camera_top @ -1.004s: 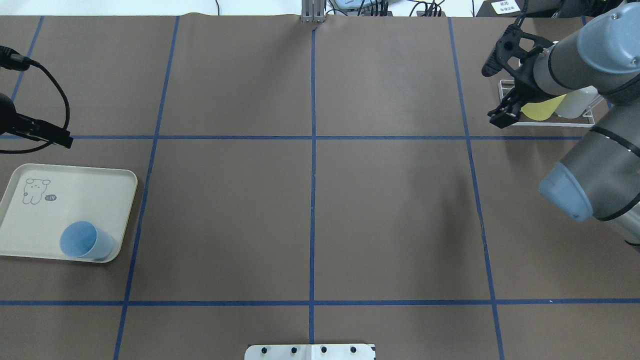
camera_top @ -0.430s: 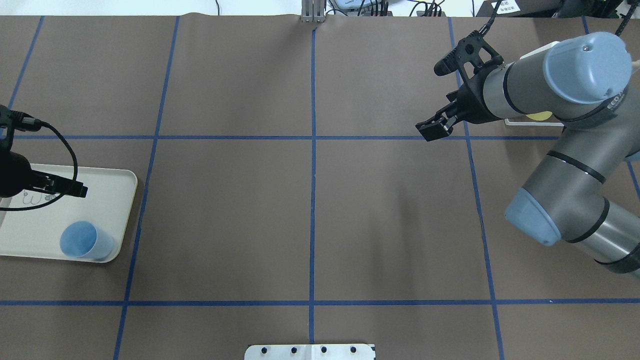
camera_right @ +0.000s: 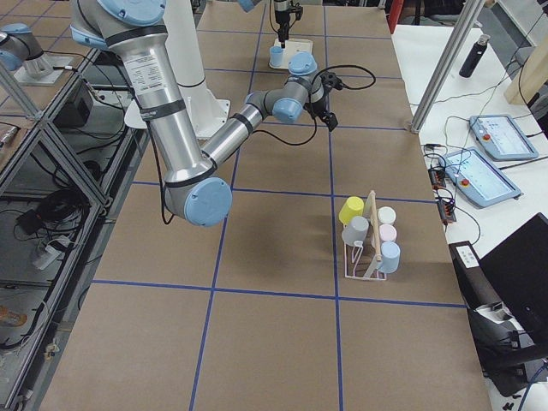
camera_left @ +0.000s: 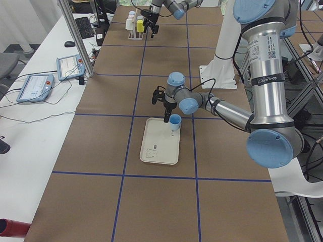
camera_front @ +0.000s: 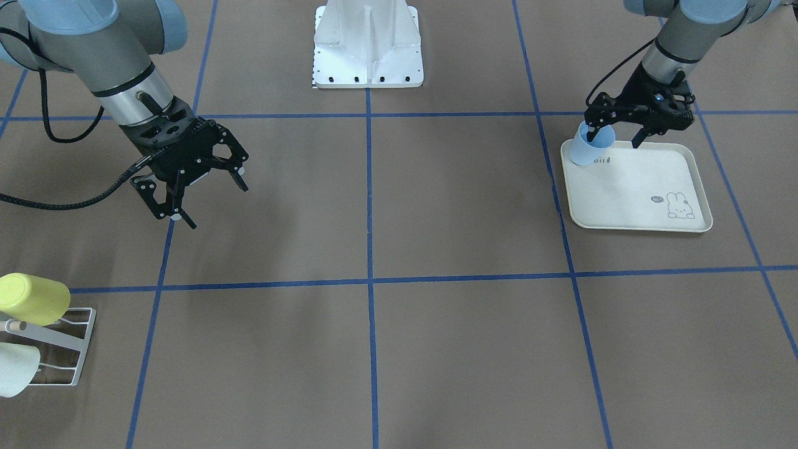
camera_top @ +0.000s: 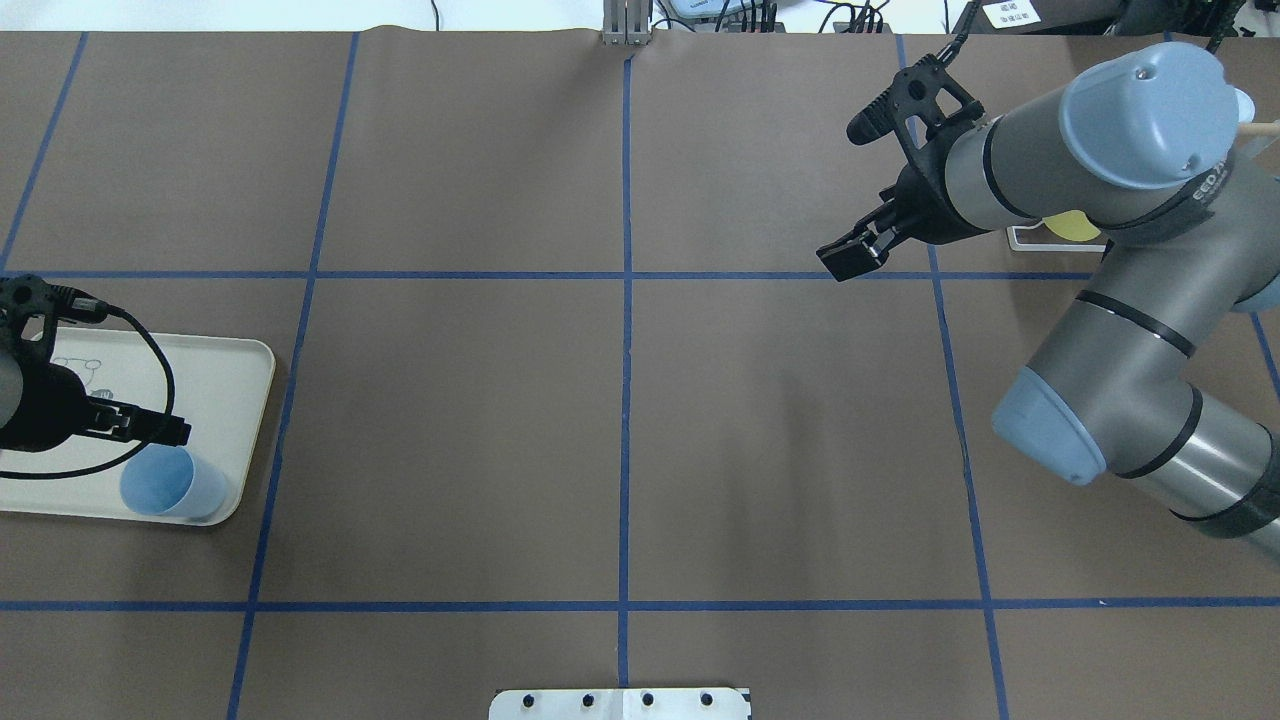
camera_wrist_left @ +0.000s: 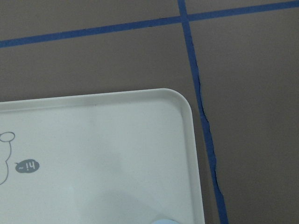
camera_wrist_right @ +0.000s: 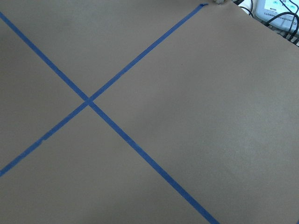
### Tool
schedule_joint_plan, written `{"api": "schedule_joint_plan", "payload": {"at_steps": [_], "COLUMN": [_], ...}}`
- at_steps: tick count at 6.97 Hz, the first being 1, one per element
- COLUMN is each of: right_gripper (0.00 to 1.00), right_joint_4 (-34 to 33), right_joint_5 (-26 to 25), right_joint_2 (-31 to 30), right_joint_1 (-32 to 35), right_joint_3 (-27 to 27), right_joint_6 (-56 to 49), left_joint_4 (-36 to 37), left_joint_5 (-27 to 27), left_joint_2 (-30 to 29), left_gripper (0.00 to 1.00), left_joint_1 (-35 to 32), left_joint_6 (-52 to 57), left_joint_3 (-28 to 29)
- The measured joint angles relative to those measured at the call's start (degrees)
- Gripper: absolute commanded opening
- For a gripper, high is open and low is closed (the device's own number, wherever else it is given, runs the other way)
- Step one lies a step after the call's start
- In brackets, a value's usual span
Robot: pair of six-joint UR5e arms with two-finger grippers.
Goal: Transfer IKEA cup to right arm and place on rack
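Note:
The light-blue IKEA cup (camera_top: 160, 482) stands upright on the near corner of a cream rabbit-print tray (camera_top: 230, 385). My left gripper (camera_front: 614, 136) hovers open just over the cup (camera_front: 587, 149), one finger at its rim and the other out over the tray. The left wrist view shows only a sliver of the cup's rim (camera_wrist_left: 161, 221). My right gripper (camera_front: 215, 204) hangs open and empty over bare table, well away from the white wire rack (camera_front: 59, 349). In the overhead view the right arm hides most of the rack (camera_top: 1025, 238).
The rack (camera_right: 368, 248) holds several cups, among them a yellow cup (camera_front: 31, 298). The robot's white base (camera_front: 368, 43) stands at the table's middle edge. Blue tape lines cross the brown table. Screens and cables lie on a side bench (camera_right: 479, 163).
My left gripper has moved toward the near side of the tray, arriving at the cup. My right arm has swung away from the rack toward the table's middle.

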Motion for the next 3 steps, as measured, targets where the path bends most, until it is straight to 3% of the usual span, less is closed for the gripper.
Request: {"api": "schedule_joint_plan", "payload": {"at_steps": [2,3], "right_gripper": [0.99,0.99], "right_joint_4": [-0.2,-0.2], "right_joint_5": [0.0,-0.1], "right_joint_2": [0.1,0.0], "right_joint_1": [0.0,0.0], "right_joint_3": [-0.1,-0.1], "right_joint_6": [0.0,-0.1], "left_joint_4": [-2.3,-3.5], "left_joint_5": [-0.2,-0.2], "left_joint_2": [3.0,4.5], "left_gripper": [1.00,0.92], "left_joint_1": [0.8,1.0], "left_joint_6": [0.1,0.2], "left_joint_3": [-0.1,0.0]}}
